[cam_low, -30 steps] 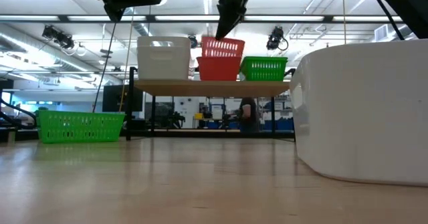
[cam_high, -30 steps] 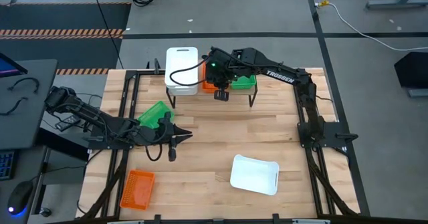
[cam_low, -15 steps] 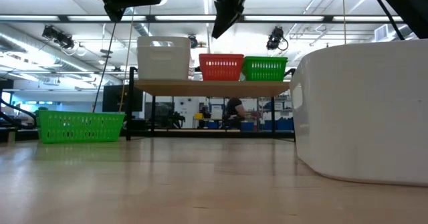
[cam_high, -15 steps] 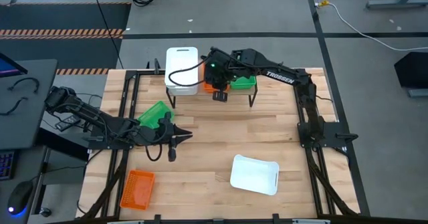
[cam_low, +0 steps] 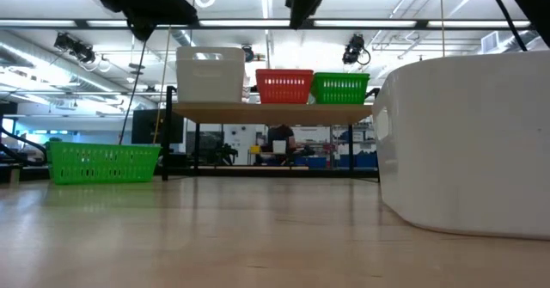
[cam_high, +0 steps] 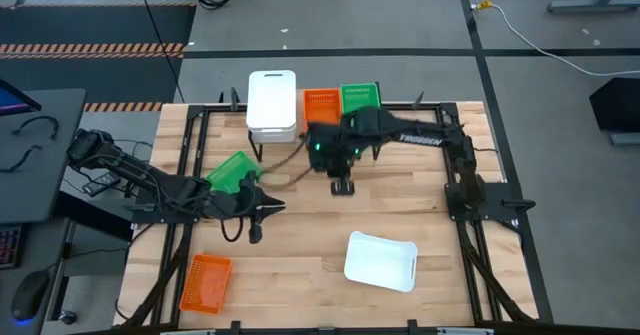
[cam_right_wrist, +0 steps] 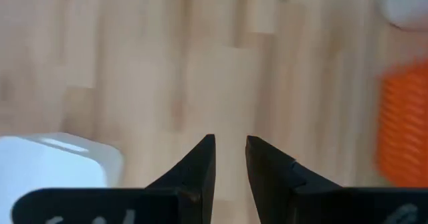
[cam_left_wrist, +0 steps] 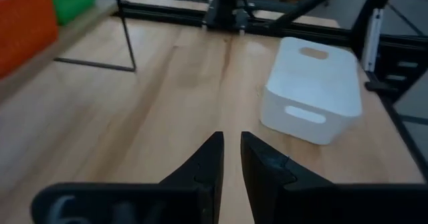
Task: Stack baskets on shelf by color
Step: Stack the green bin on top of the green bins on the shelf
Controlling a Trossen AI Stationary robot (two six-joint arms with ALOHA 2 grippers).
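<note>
Three colour piles sit on the shelf [cam_high: 372, 125] behind the right gripper [cam_high: 343, 186], its fingers slightly parted, empty | left gripper [cam_high: 256, 234] likewise, green basket [cam_high: 232, 170] just behind, awaiting its stack | white basket [cam_high: 381, 260] ahead

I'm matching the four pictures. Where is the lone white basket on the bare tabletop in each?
High: white basket, near edge, right of centre.
Low: fills the right side.
Left wrist: ahead of the pincer.
Right wrist: pale corner.
Shared landmark: the shelf's orange basket.

right gripper [cam_high: 343, 187] off shelf [cam_high: 375, 125], orange basket [cam_high: 321, 104] left there.
</note>
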